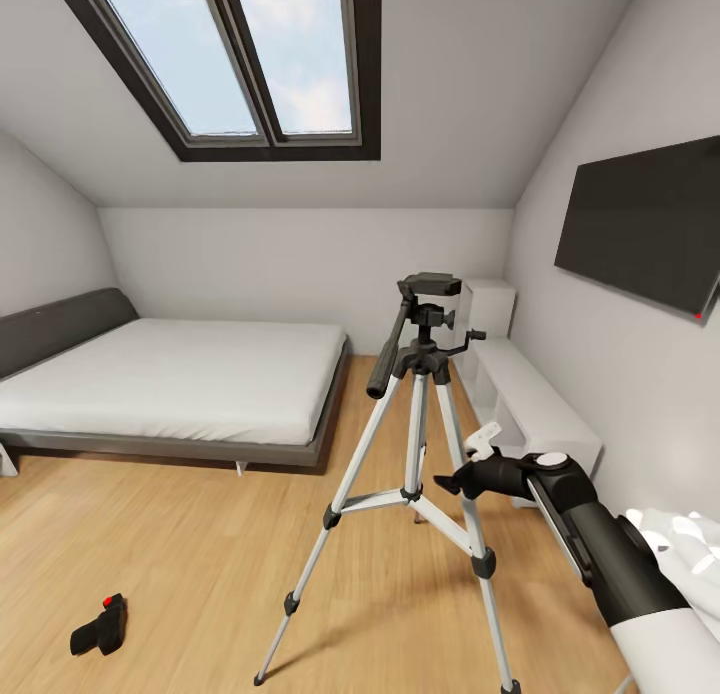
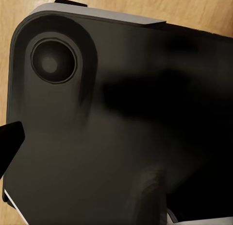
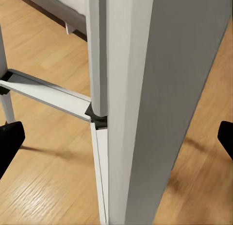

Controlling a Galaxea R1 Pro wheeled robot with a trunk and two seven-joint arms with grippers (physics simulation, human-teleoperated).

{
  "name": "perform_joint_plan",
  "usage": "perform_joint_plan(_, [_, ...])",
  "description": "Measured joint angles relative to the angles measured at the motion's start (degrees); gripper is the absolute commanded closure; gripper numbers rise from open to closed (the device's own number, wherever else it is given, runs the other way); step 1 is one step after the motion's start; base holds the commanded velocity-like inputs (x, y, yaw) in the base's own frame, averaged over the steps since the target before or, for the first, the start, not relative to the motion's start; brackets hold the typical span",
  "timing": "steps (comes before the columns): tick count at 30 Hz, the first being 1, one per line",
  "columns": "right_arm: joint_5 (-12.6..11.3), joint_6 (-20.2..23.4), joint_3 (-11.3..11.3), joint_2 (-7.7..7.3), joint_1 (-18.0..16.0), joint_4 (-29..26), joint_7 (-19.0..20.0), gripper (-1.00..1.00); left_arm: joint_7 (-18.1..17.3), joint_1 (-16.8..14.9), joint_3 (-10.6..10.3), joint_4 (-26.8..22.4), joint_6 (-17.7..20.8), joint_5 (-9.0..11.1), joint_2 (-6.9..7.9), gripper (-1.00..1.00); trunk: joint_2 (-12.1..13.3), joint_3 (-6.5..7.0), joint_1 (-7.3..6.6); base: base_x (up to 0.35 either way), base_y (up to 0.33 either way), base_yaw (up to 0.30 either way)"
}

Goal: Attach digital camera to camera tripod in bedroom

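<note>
The right arm (image 1: 610,559) is a thick round limb, matte black along its forearm and glossy white nearer the shoulder, with a thin pale seam running lengthwise down the black section. A white round cap (image 1: 551,460) sits on the black wrist joint. Beyond it the right end effector (image 1: 470,464) is black with a small white bracket-like piece on top. A white piece of furniture shows beside the arm. In the right wrist view, black finger tips (image 3: 9,142) sit at both edges.

tripod leg (image 3: 145,108) blocks right claw (image 3: 116,137) path.
</note>
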Motion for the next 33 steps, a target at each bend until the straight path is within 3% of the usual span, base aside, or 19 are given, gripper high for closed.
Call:
perform_joint_plan(9, [-0.1,0.5,-0.2,-0.32,0.0,-0.9,0.1,-1.0,0.0,0.0,0.0,0.0,0.0,0.0,0.0,-1.0,0.0,0.0,0.0,0.0,0.0,0.0])
perform_joint_plan(14, [-0.3,1.7,-0.3,-0.91,0.0,-4.4,2.6,-1.0,0.0,0.0,0.0,0.0,0.0,0.0,0.0,-1.0,0.0,0.0,0.0,0.0,0.0,0.0])
perform_joint_plan(16, [-0.5,4.7,-0.4,-2.72,0.0,-8.1,6.1,-1.0,0.0,0.0,0.0,0.0,0.0,0.0,0.0,-1.0,0.0,0.0,0.0,0.0,0.0,0.0])
perform_joint_plan(17, [-0.5,9.2,-0.9,-5.11,0.0,-11.4,10.6,-1.0,0.0,0.0,0.0,0.0,0.0,0.0,0.0,-1.0,0.0,0.0,0.0,0.0,0.0,0.0])
perform_joint_plan(20, [-0.6,13.5,-2.6,-7.11,0.0,-13.3,15.1,-1.0,0.0,0.0,0.0,0.0,0.0,0.0,0.0,-1.0,0.0,0.0,0.0,0.0,0.0,0.0])
perform_joint_plan(27, [-0.2,17.5,-9.2,-9.01,0.0,-14.5,21.0,-1.0,0.0,0.0,0.0,0.0,0.0,0.0,0.0,-1.0,0.0,0.0,0.0,0.0,0.0,0.0])
perform_joint_plan(33, [0.0,18.3,-11.6,-10.44,0.0,-14.7,22.4,-1.0,0.0,0.0,0.0,0.0,0.0,0.0,0.0,-1.0,0.0,0.0,0.0,0.0,0.0,0.0])
